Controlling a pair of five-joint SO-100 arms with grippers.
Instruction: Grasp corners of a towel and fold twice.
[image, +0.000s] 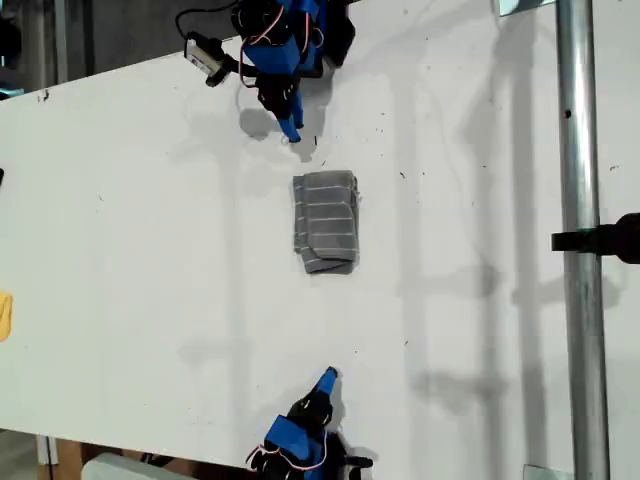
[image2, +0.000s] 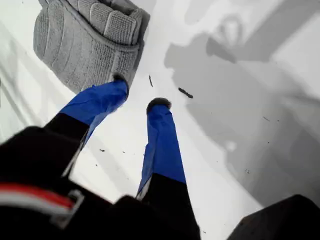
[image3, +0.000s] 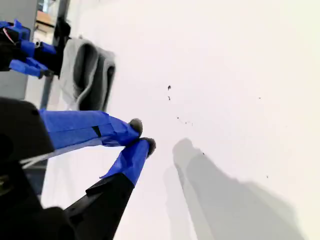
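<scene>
The towel (image: 326, 221) lay folded small on the counter (image: 150, 250), just ahead of my first gripper (image2: 138, 93), jaws apart; my second gripper (image3: 141, 136), jaws nearly together, was well back; folding looked done, leaving only retreat

A flat white table top (image: 150, 250), speckled with small dark marks, carries a grey white-striped towel (image: 326, 221) folded into a small thick rectangle near the middle. A yellow object (image: 4, 316) sits at the exterior view's left edge.
</scene>
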